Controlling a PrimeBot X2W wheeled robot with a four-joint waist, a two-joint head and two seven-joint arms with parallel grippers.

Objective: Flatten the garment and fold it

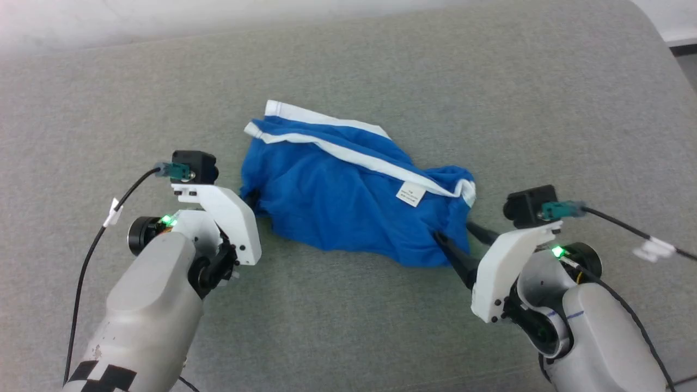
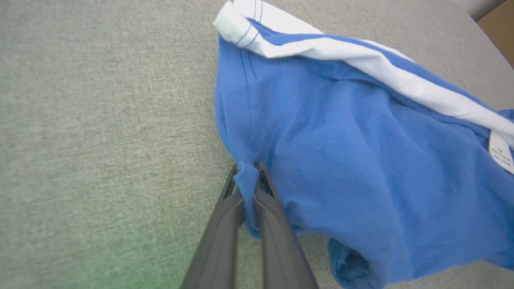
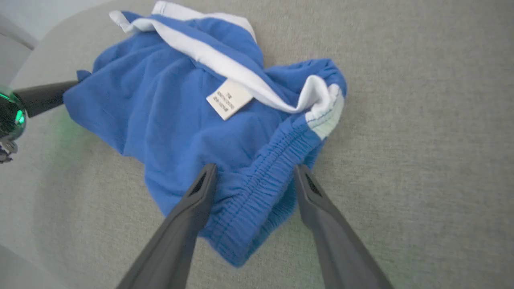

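– On the cushion (image 1: 109,109), seen from the head, where do the shorts (image 1: 348,201) lie?
– Crumpled in the middle. Their long axis runs crosswise, from the left claw (image 1: 251,198) to the right claw (image 1: 454,231). Each claw meets its own end, so neither arm has to reach across.

– And the left wrist view?
– The left claw (image 2: 247,168) is pinched tight on a small tuck of the blue edge, with cloth squeezed between its fingers. The rest of the shorts (image 2: 361,160) spreads up and to the right of it. The white stripe (image 2: 361,60) lies along the far side and the label (image 2: 501,154) sits at the right margin.

– The right wrist view?
– The right claw (image 3: 255,168) stands wide apart with one finger on each side of the gathered waistband (image 3: 269,168), and it holds nothing. I can't quite tell whether its tips rest on the cloth or hang just above it. From there the shorts (image 3: 168,108) run off to the upper left, past the label (image 3: 229,98), to where the left claw (image 3: 44,96) meets the far corner.

– What does the next move turn on?
– As I judge it, the waistband lying straight ahead between those spread fingers. Closing there would give a hold at each end of the long axis. Drawing the arms apart along that line should pull the shorts flat.
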